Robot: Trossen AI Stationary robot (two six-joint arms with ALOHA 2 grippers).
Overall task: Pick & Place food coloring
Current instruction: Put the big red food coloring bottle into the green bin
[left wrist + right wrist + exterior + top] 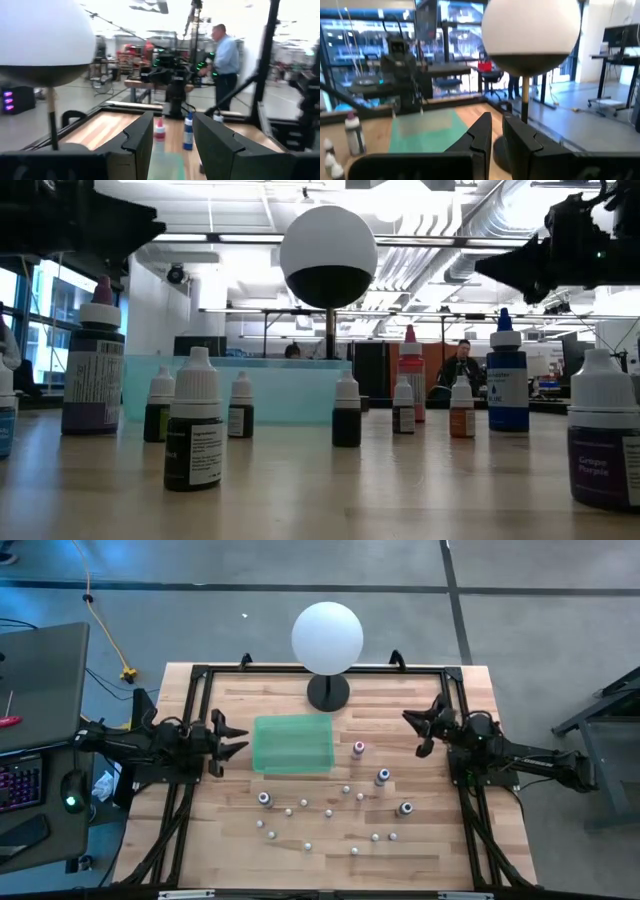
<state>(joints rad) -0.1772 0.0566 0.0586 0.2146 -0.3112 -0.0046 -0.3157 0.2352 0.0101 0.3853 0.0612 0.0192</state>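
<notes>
The food coloring bottles stand upright on their bases, scattered over the near half of the wooden table point(480, 850). Larger ones are a pink-topped one point(358, 748), a blue-topped one point(382, 776) and two more point(405, 808) point(265, 799). Several tiny white-capped ones point(330, 812) stand between them, and the low view shows them close up point(193, 420). My left gripper point(236, 738) point(173, 135) hovers open at the table's left edge, beside a green tray point(292, 744). My right gripper point(418, 732) point(497, 127) hovers at the right edge with only a narrow slit between its fingers and nothing in it.
A white globe lamp point(327, 637) on a black foot point(328, 692) stands at the far middle of the table. Black frame rails point(200, 675) run along the table's edges. A desk with a laptop and keyboard point(40, 690) stands beyond the left side. A person point(225, 55) is in the room beyond.
</notes>
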